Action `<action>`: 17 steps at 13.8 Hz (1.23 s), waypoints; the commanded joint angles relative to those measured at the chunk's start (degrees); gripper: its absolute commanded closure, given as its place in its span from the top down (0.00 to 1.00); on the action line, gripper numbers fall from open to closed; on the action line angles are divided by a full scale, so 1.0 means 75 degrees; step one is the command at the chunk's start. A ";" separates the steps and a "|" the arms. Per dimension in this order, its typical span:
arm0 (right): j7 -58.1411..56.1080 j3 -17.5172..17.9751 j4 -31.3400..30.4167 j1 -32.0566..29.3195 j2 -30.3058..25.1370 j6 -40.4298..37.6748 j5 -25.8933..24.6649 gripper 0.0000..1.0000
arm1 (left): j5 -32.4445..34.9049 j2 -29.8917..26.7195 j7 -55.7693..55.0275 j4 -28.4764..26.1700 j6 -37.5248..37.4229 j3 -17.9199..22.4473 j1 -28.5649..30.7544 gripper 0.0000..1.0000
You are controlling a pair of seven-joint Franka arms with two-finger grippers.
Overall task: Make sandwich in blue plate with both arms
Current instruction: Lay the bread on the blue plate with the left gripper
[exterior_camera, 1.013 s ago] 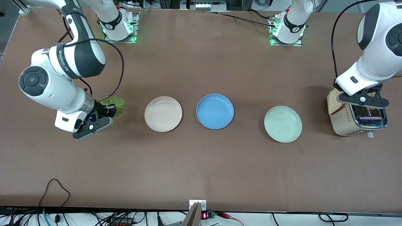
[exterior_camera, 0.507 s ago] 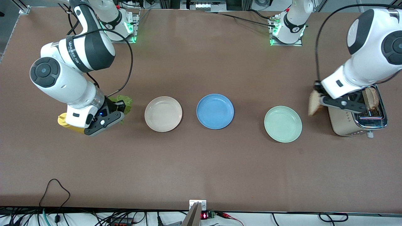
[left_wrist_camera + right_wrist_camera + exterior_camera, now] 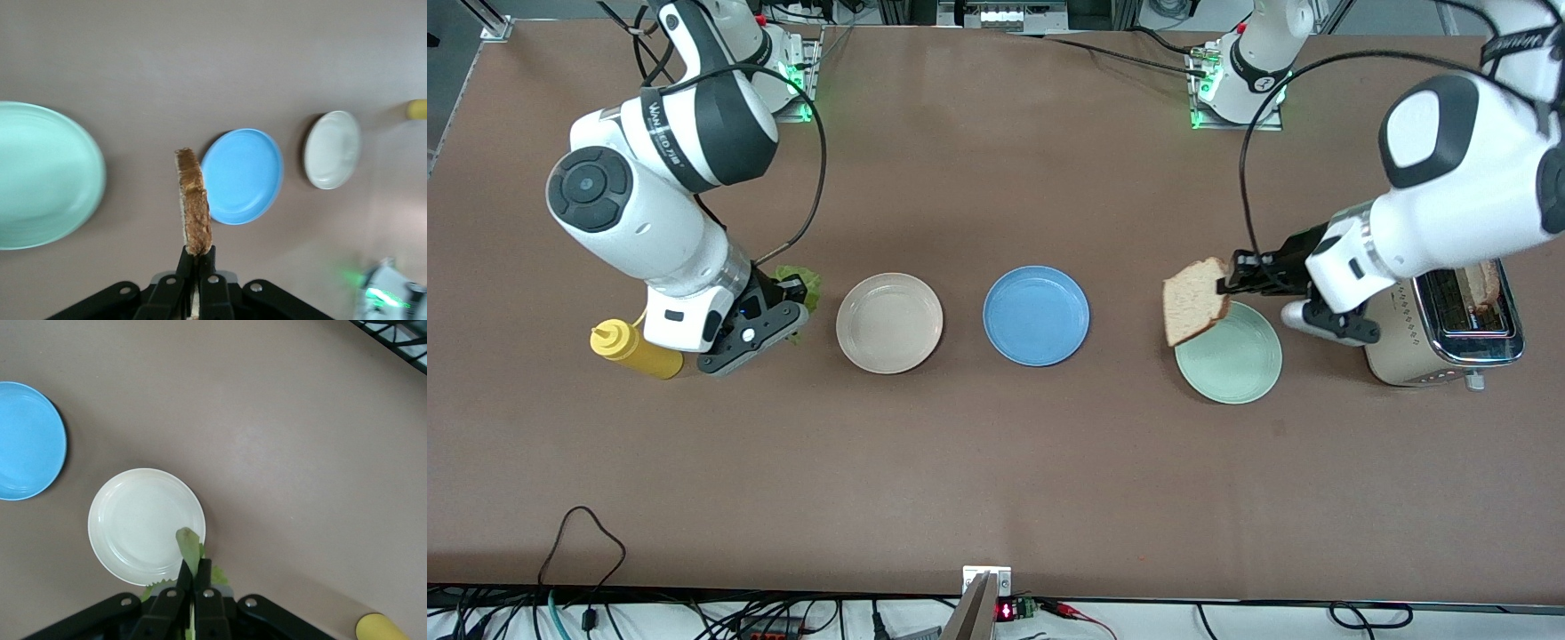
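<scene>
My left gripper (image 3: 1227, 283) was clamped on one edge of a toast slice (image 3: 1194, 300), which hung in the air over the rim of the mint plate (image 3: 1240, 364). In my left wrist view the fingers (image 3: 200, 267) pinched the crust tight and the slice stood on edge, with the blue plate (image 3: 243, 175) showing past it. My right gripper (image 3: 791, 300) was closed on a lettuce leaf (image 3: 796, 283), held up near the cream plate (image 3: 889, 322), on that plate's side toward the right arm's end of the table; my right wrist view showed the leaf (image 3: 190, 553) sticking up between the shut fingers (image 3: 180, 583).

The blue plate (image 3: 1036, 315) sat between the cream and mint plates and held nothing. So I judged the sandwich barely begun: both ingredients were picked up, none laid down. A second slice (image 3: 1485, 283) stood in the toaster (image 3: 1440, 342) at the left arm's end. A yellow bottle (image 3: 636, 349) lay beside my right arm.

What remained, as I reckoned it: set the first toast on the blue plate, lay the lettuce on it, fetch the second slice from the toaster and cap the stack.
</scene>
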 commanded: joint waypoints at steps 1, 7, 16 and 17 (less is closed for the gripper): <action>-0.0103 -0.0024 0.0127 0.0225 0.0023 -0.0043 0.0129 0.00 | -0.1469 0.0501 0.0796 0.0179 -0.0068 -0.0131 0.0070 0.00; -0.1321 -0.0024 0.0115 0.0565 0.0304 -0.0055 0.0715 0.00 | -0.3734 0.1228 0.3888 -0.0604 0.0668 -0.0166 0.0071 0.00; -0.1580 -0.0024 0.0092 0.1092 0.0750 0.0051 0.0657 0.00 | -0.6070 0.2329 0.6400 -0.1802 0.2405 -0.0752 -0.0492 0.00; -0.1534 -0.0024 0.0092 0.1197 0.0820 0.0062 0.0633 0.00 | -0.6082 0.2481 0.6564 -0.1802 0.2405 -0.0752 -0.0492 0.00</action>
